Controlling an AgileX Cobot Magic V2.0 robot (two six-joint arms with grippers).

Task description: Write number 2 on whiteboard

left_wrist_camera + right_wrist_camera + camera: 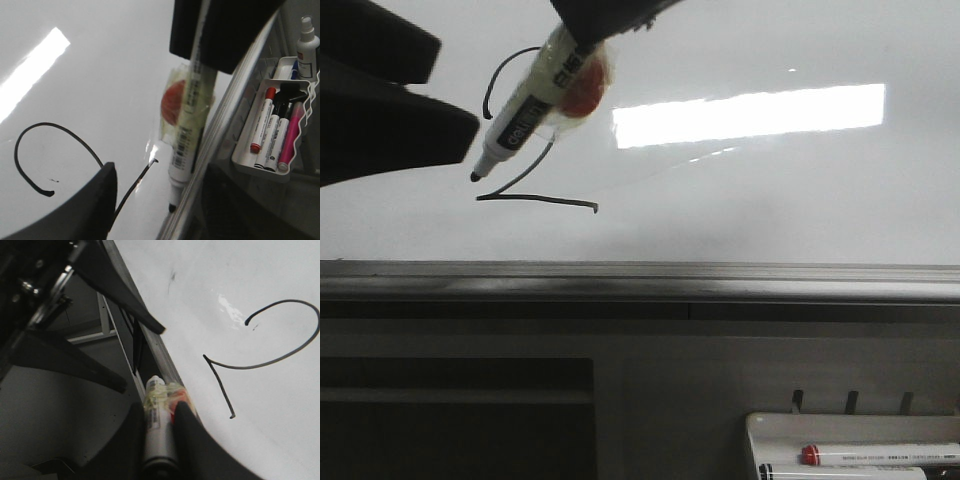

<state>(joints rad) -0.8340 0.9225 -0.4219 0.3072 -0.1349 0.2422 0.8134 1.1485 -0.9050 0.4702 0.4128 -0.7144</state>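
The number 2 (535, 150) stood once on your whiteboard (770, 190), above its rail (640, 282). Your right gripper (161, 412) clasped one marker (528, 108); left fingers' state unclear. The tray (252, 162) held four markers.

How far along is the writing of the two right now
The number 2 looks complete on the whiteboard: curved top, diagonal and flat base stroke all drawn. The right gripper holds the marker, its tip well off the board. The marker still has to pass to the left gripper.

Right hand (160, 415) clamped, left (90, 200) indistinct.
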